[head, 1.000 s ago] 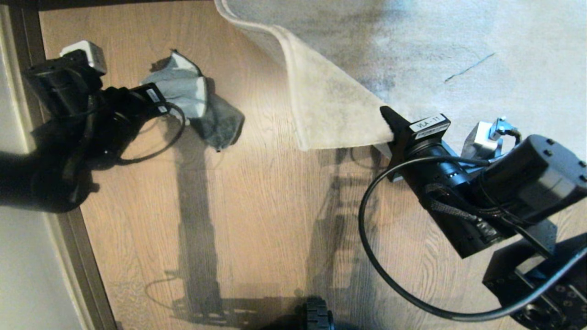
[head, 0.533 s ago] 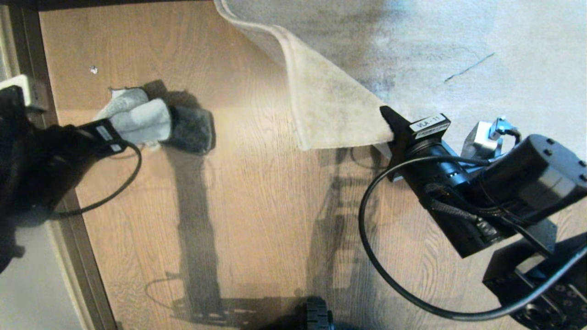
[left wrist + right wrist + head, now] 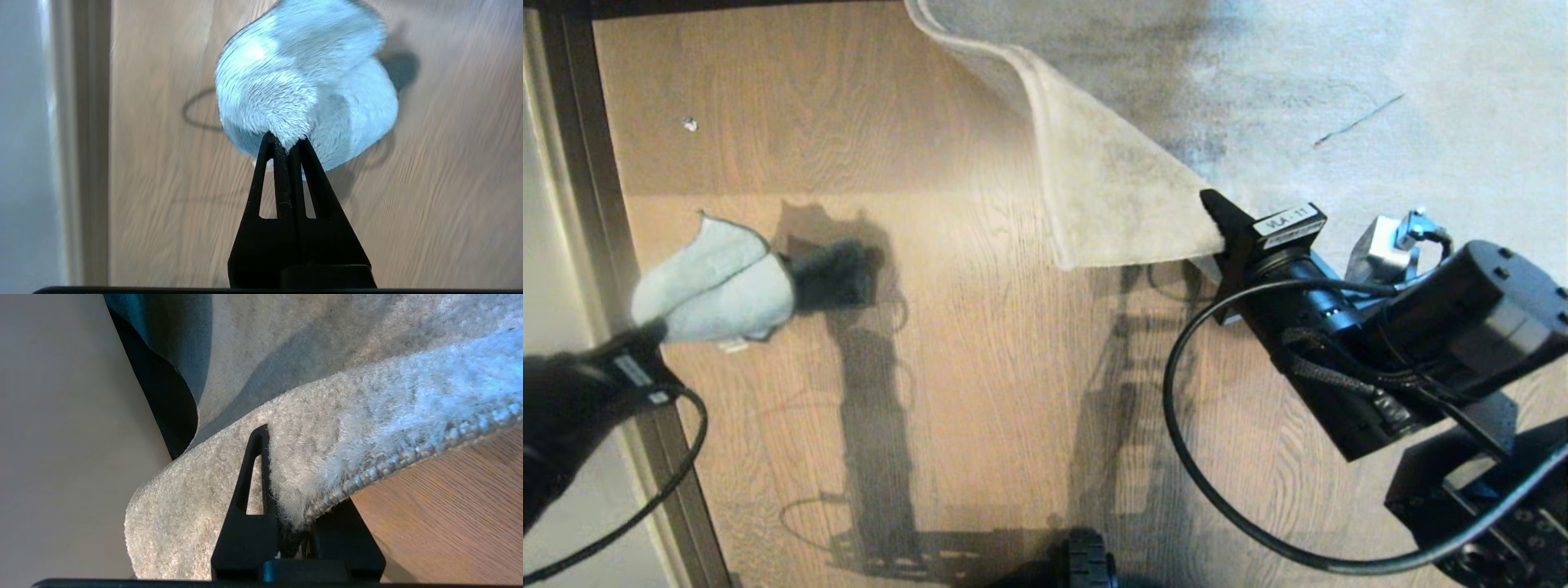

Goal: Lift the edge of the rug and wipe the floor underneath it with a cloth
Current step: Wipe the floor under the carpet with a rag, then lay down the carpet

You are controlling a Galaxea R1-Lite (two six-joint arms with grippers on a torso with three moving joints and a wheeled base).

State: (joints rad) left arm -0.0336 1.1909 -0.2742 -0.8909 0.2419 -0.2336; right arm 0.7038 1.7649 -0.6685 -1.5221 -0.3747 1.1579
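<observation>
Pinching the small, soft, pale grey-blue microfibre cloth (image 3: pixel 715 286) between clenched black fingers, the left end effector (image 3: pixel 654 331) sits at the middle left of the head view, close beside the dark brown baseboard strip (image 3: pixel 596 180) that runs down the left side of the frame. In the left wrist view the same cloth (image 3: pixel 302 81) bulges out in a rounded bunch from the tips of the left end effector (image 3: pixel 288 143), whose two black fingers (image 3: pixel 273 171) are pressed together on a fold of it; the darker grey reverse side shows toward the centre of the head view, with its shadow on the boards. The cloth is held clear of the light brown wood-grain plank floor (image 3: pixel 980 392). At the middle right of the head view the right end effector (image 3: pixel 1217 220) grasps the rug edge (image 3: pixel 1111 204), the square corner of the large pale grey-beige short-pile rug with darker grey smudges, holding it raised and curled back so a bare stretch of floor lies beneath and to its left. The right wrist view shows the right end effector (image 3: pixel 292 522) clamped on the woven border of the rug edge (image 3: pixel 367 428), one finger above the pile and one below. A small pale speck (image 3: pixel 689 124) lies on the floor at upper left.
</observation>
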